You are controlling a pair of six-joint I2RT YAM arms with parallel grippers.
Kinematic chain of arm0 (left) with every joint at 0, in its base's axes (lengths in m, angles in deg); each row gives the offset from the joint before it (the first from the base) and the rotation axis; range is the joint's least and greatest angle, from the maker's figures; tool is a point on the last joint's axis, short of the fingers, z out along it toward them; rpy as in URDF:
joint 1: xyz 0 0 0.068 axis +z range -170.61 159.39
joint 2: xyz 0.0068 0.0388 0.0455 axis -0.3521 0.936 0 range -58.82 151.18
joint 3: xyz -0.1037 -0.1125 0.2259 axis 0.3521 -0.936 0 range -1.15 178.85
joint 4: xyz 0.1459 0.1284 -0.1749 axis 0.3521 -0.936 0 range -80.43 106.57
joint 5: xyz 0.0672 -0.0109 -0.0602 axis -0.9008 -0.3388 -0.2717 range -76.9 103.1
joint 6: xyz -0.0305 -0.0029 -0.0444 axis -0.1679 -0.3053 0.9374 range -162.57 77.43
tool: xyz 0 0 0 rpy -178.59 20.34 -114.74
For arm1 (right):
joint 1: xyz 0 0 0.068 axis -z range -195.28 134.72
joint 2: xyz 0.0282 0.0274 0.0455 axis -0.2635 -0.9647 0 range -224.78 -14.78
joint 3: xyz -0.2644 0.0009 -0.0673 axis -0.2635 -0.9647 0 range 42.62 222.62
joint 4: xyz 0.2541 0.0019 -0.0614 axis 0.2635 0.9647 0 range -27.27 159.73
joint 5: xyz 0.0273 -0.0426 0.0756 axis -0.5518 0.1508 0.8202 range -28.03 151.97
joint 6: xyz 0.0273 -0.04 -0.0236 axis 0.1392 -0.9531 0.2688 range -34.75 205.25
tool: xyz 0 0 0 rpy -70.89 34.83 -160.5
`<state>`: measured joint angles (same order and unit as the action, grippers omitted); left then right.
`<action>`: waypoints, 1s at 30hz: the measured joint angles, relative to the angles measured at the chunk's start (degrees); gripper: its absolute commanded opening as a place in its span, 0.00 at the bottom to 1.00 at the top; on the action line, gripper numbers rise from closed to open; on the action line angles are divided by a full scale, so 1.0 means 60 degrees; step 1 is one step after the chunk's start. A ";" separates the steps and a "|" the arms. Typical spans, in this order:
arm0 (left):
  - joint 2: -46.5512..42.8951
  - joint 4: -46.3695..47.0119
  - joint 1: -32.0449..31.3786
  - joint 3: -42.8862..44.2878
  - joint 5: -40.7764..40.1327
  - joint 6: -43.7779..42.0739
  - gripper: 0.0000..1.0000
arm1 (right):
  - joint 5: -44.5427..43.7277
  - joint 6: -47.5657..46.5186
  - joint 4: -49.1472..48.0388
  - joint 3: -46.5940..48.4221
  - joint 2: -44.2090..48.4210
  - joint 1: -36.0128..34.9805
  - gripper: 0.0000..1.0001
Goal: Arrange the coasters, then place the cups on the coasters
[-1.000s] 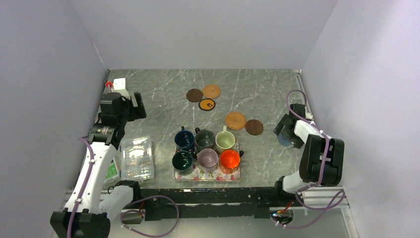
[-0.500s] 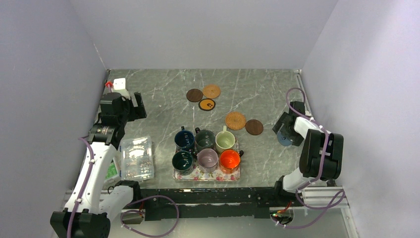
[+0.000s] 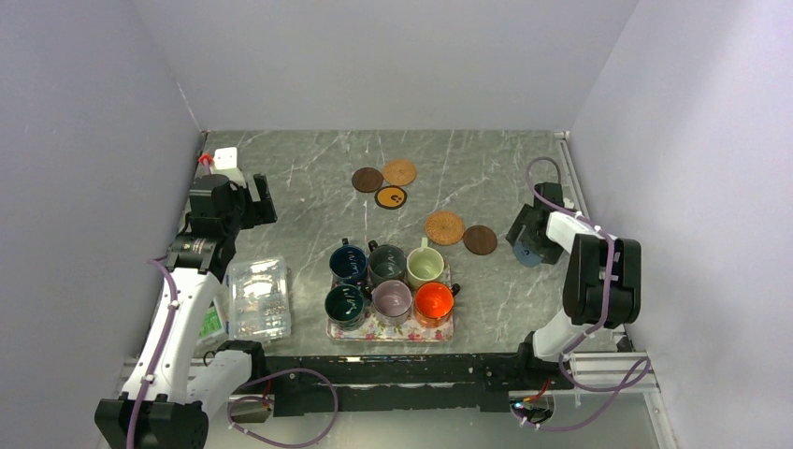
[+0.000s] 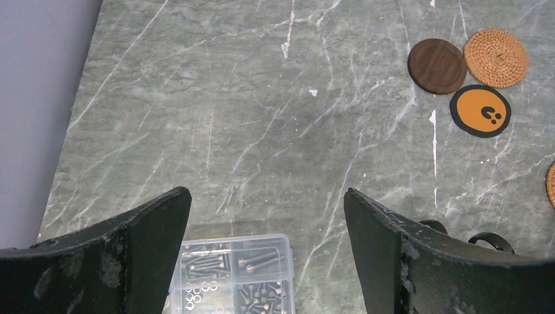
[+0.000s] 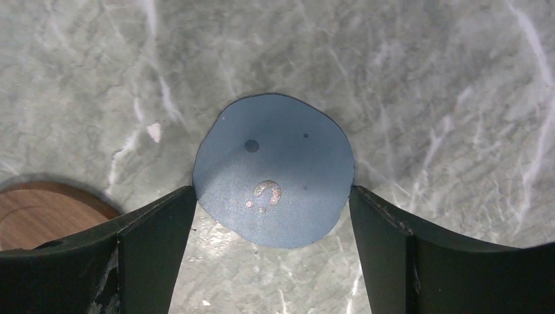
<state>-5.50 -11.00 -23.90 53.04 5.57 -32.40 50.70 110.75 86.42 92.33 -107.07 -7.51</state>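
Observation:
A thin blue coaster (image 5: 275,170) lies flat on the marble, and my right gripper (image 5: 271,191) stands open astride its near half, one fingertip at its rim on each side. From above, that gripper (image 3: 526,245) is at the right, beside a dark brown coaster (image 3: 480,239) and a tan woven one (image 3: 444,227). Three more coasters sit farther back: dark brown (image 3: 367,179), tan woven (image 3: 399,172), and black with orange (image 3: 391,197). Several cups stand on the floral tray (image 3: 388,329), among them navy (image 3: 348,263) and orange (image 3: 433,300). My left gripper (image 4: 266,193) hangs open and empty.
A clear plastic box of screws (image 3: 258,296) lies under the left arm at the table's left. A small white box (image 3: 225,159) sits on the left arm's wrist. Walls close in the table on three sides.
My right gripper has moved left and farther from the base, with the blue coaster staying between its fingers, and its jaws have narrowed slightly. The left arm has not moved.

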 measured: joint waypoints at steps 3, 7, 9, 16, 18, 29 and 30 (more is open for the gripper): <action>0.0000 0.0000 0.0000 0.0000 0.0000 0.0000 0.94 | -0.0029 0.0007 -0.0033 0.0215 -0.0219 -0.0288 0.89; 0.0000 0.0000 0.0000 0.0000 -0.0004 0.0004 0.94 | -0.0066 0.0029 -0.0058 0.0754 -0.0725 -0.0663 0.89; 0.0000 0.0000 0.0000 0.0000 -0.0004 0.0000 0.94 | -0.0084 0.0033 -0.0073 0.1151 -0.1078 -0.0841 0.89; 0.0000 0.0004 0.0000 0.0000 -0.0007 0.0004 0.94 | -0.0215 0.0026 -0.0208 0.2222 -0.2014 -0.1198 0.88; 0.0000 0.0004 0.0000 0.0000 -0.0007 0.0000 0.94 | -0.0273 0.0018 -0.0215 0.2535 -0.2269 -0.1308 0.88; 0.0011 0.0011 0.0000 0.0000 -0.0011 0.0000 0.94 | -0.0488 -0.0146 -0.0339 0.3796 -0.3242 -0.2262 0.88; 0.0015 0.0011 0.0000 0.0000 -0.0011 0.0000 0.94 | -0.0539 -0.0171 -0.0339 0.3847 -0.3275 -0.2335 0.88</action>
<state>-5.41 -10.94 -23.90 53.04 5.50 -32.40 47.47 109.72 84.38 115.41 -126.72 -21.52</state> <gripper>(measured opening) 0.935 0.883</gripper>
